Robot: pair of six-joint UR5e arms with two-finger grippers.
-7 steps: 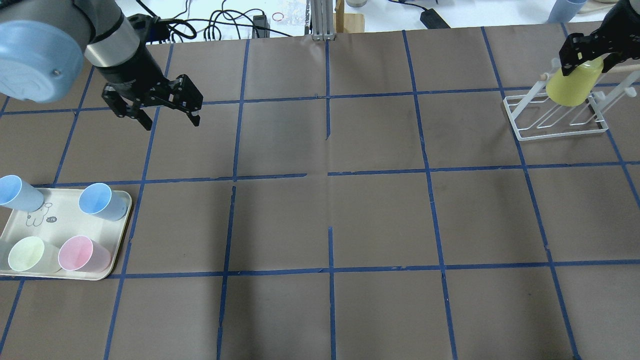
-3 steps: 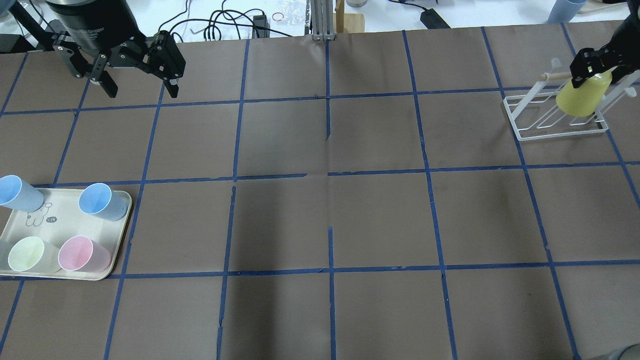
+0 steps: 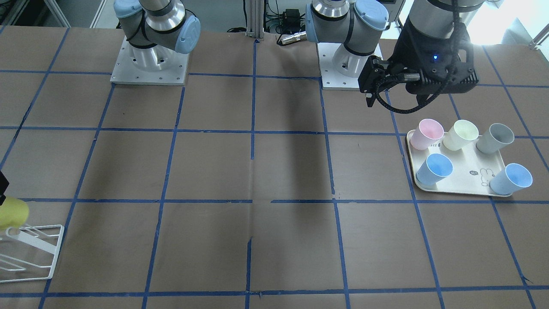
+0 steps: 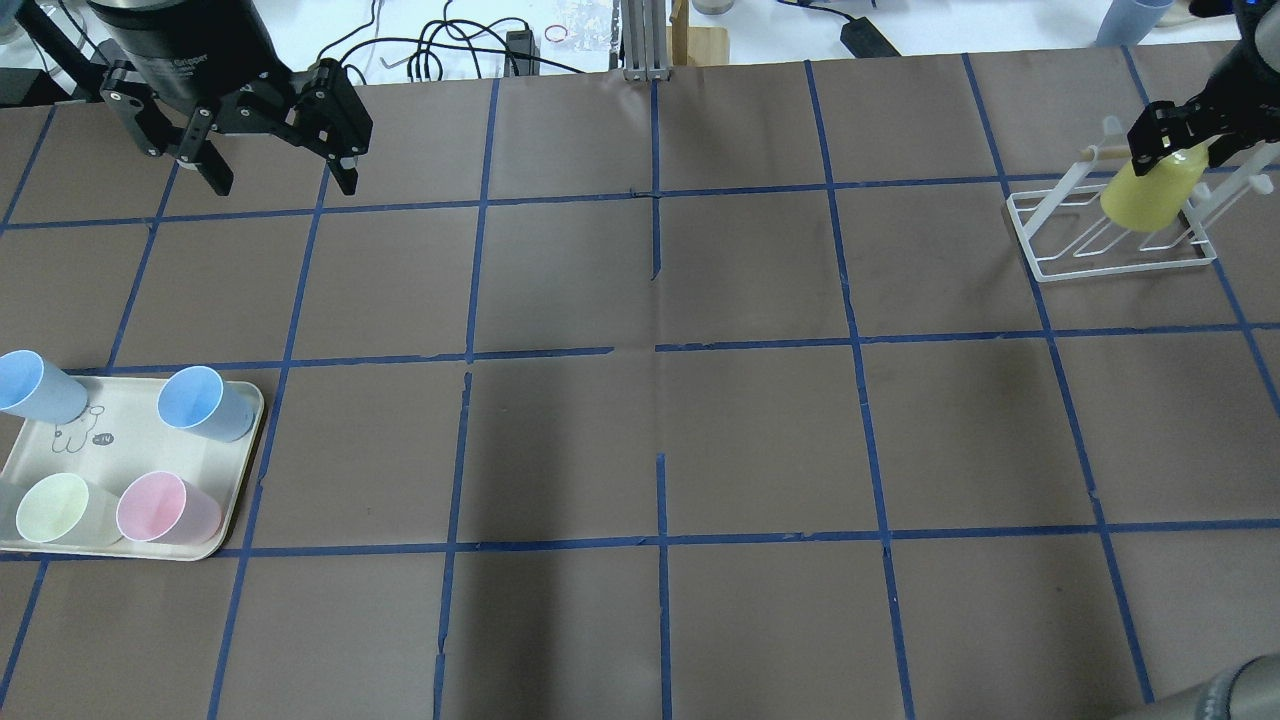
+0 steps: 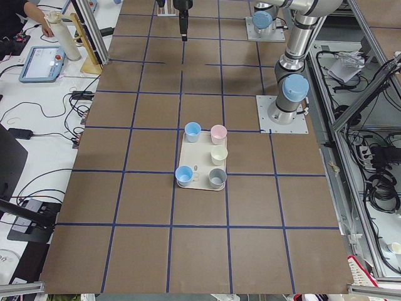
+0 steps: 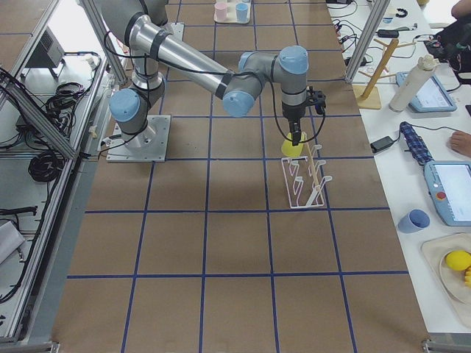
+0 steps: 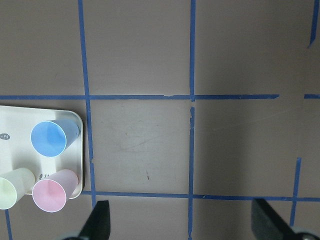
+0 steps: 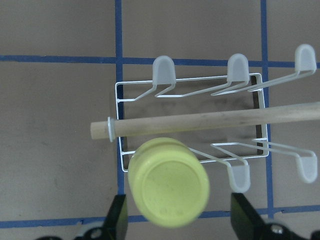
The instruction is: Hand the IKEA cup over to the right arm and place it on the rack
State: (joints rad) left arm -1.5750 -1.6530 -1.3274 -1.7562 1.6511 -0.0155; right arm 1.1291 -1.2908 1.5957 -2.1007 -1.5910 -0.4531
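Observation:
The lemon-yellow IKEA cup (image 4: pixel 1150 192) sits upside down and tilted on the white wire rack (image 4: pixel 1110 264) at the far right. In the right wrist view its base (image 8: pixel 168 182) lies just below the rack's wooden rod (image 8: pixel 210 122). My right gripper (image 4: pixel 1190 140) hovers directly over the cup, open, with a finger (image 8: pixel 245 217) standing clear on each side of the base. My left gripper (image 4: pixel 283 185) is open and empty at the far left, well beyond the tray.
A cream tray (image 4: pixel 130 440) at the near left holds two light blue cups (image 4: pixel 200 402), a pink cup (image 4: pixel 160 508), a pale cream-yellow cup (image 4: pixel 55 508) and a grey cup (image 3: pixel 495 138). Cables lie past the table's far edge.
My right gripper lowered the cup onto the rack, shifted a little left, and now stands off it. My left arm rose at the far left and has stopped.

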